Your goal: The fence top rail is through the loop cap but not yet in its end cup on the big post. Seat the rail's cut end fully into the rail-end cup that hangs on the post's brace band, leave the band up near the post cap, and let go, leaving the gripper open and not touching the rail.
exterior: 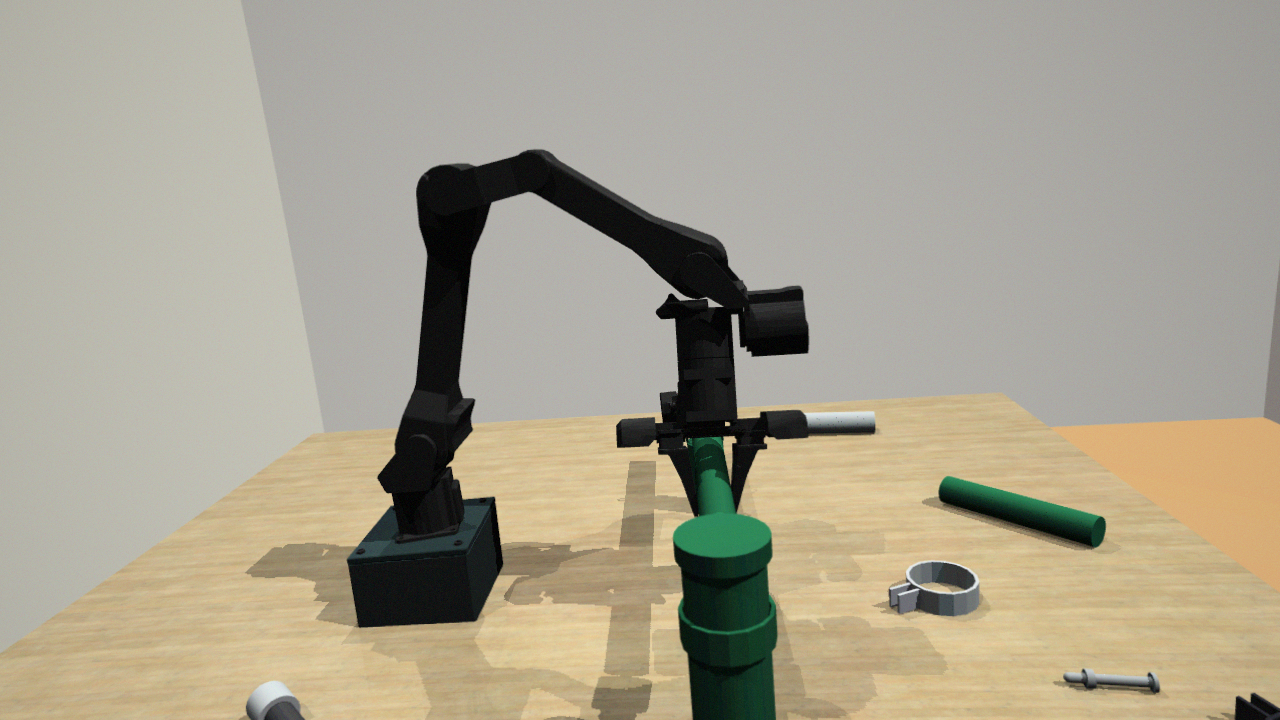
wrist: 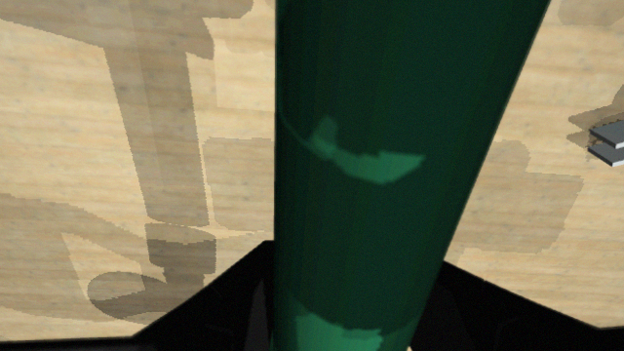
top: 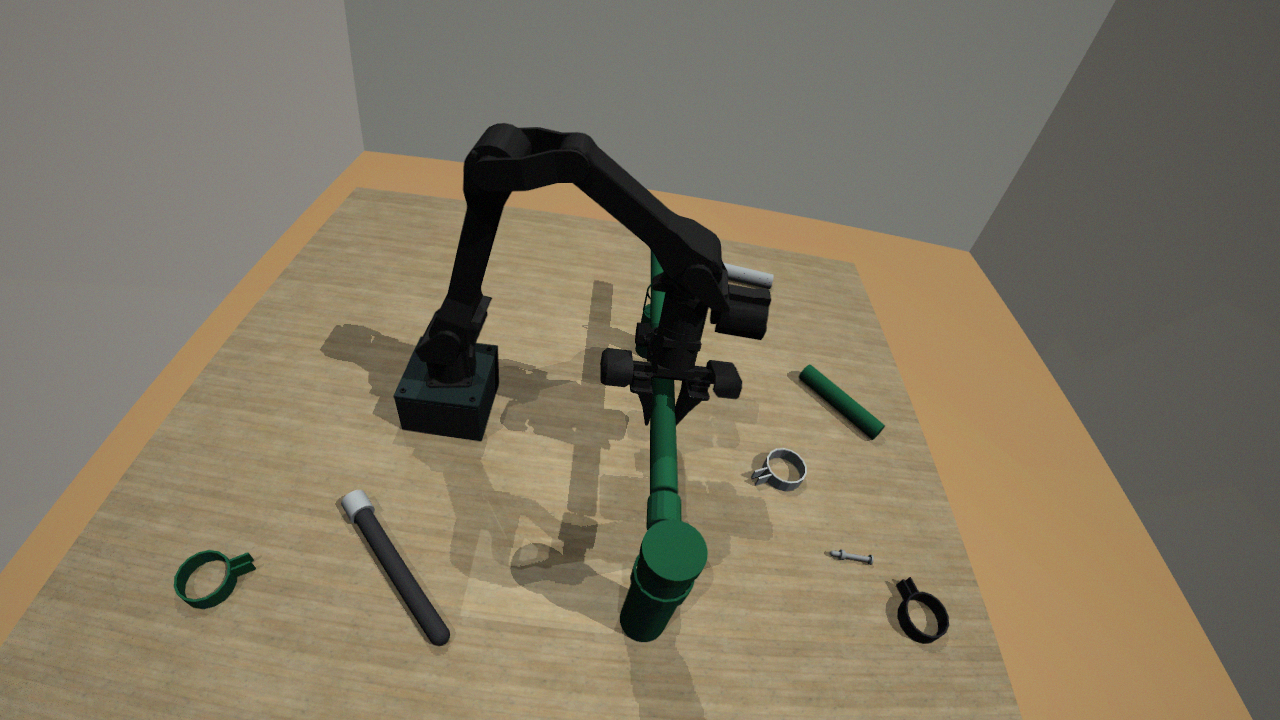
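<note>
My pincer [top: 669,394] is clamped partway shut on the green top rail [top: 665,443], which runs level above the desk [top: 268,376] toward the big post [top: 660,573]. I judge seating is in hand: next, push the rail endwise into the rail-end cup [top: 664,510], then release. The cut end's depth inside the cup is hidden, and the loop cap sits behind my arm.

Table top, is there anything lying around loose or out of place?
Spare parts lie scattered on the table: a green ring, a black ring, a grey ring, a bolt, a short green tube and a dark rod.
</note>
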Robot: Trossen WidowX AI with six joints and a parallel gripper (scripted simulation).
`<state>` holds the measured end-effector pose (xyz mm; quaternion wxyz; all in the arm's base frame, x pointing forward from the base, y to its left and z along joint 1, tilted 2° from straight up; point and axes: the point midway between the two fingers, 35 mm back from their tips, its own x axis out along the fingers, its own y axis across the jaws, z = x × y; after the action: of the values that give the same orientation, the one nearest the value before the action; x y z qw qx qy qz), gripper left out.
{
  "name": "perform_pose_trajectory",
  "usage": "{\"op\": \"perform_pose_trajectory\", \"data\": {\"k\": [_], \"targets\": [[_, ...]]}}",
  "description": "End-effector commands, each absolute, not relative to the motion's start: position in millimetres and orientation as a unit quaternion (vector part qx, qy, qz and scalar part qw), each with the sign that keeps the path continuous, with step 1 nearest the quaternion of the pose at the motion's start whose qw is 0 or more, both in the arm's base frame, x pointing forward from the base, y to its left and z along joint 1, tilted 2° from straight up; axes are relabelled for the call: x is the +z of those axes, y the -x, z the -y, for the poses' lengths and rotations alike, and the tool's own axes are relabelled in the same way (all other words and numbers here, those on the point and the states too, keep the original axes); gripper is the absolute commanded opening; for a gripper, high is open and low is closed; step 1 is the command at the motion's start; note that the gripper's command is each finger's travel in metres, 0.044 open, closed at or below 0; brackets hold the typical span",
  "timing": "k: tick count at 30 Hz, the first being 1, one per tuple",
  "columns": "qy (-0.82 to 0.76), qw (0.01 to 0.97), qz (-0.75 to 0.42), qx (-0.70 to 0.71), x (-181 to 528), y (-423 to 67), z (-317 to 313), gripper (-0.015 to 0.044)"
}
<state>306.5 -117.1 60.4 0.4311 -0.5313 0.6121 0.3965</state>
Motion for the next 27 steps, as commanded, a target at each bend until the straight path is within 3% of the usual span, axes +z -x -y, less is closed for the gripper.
{"op": "perform_pose_trajectory", "data": {"k": [1,27], "targets": [[0.533,0.428,-0.616,0.391,61.7,-305.2,129.3,0.0],[0.533,0.428,-0.615,0.393,60.8,-303.7,133.2,0.0]]}}
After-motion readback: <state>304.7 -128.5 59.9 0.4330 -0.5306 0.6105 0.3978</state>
